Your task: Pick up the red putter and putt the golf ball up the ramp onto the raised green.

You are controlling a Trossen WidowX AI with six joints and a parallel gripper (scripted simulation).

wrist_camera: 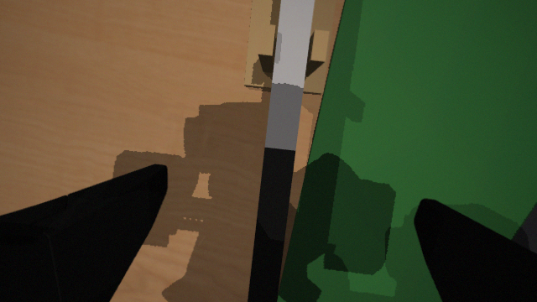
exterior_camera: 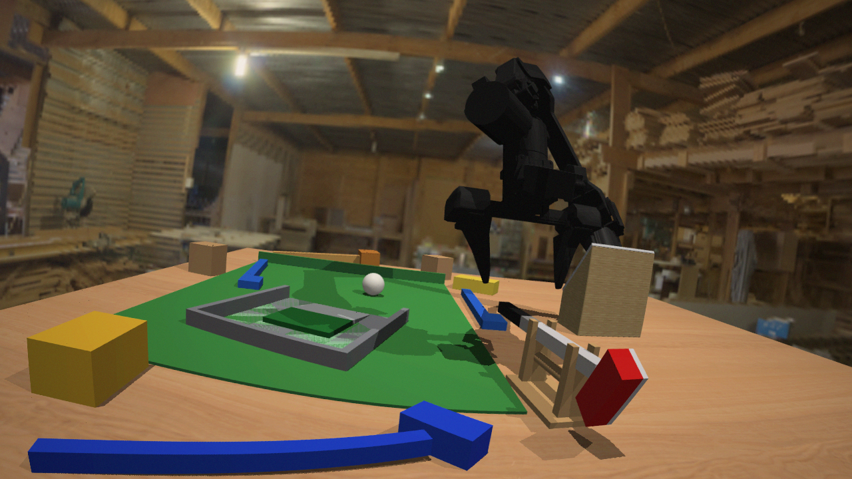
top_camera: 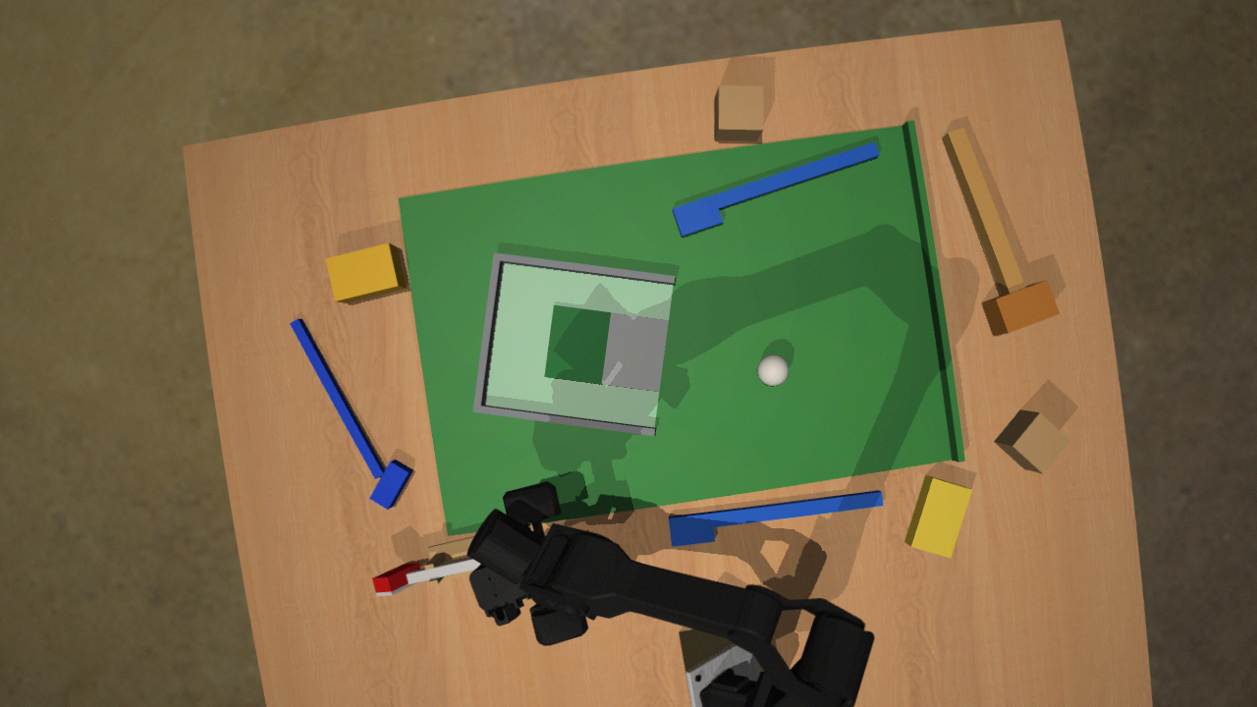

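Gripper: the gripper (exterior_camera: pixel 519 281) hangs above the black grip end of the red putter with its fingers spread wide, nothing between them; in the wrist view one finger shows on each side of the shaft.
Red putter: one red putter (exterior_camera: pixel 608 386), lying across a small wooden stand (exterior_camera: pixel 545 369) just beside the near edge of the green mat (top_camera: pixel 791 290); red head at one end, white then grey shaft, black grip (wrist_camera: pixel 273 201) at the other.
Golf ball: one white golf ball (top_camera: pixel 772 370), on the mat, well apart from the gripper, between the framed green and the mat's far rail.
Raised green: one dark green platform (top_camera: pixel 575 343) with a grey ramp (top_camera: pixel 634 353) beside it, inside a grey frame (top_camera: pixel 485 343).
Blue putters: three, one on the mat (top_camera: pixel 773 186), one along the mat's edge (top_camera: pixel 773 514), one off the mat on the table (top_camera: pixel 347 412).
Wooden mallet: one (top_camera: pixel 997 233), beyond the rail.
Yellow blocks: two (top_camera: pixel 364 272) (top_camera: pixel 938 516).
Tan cubes: two (top_camera: pixel 739 112) (top_camera: pixel 1035 439).
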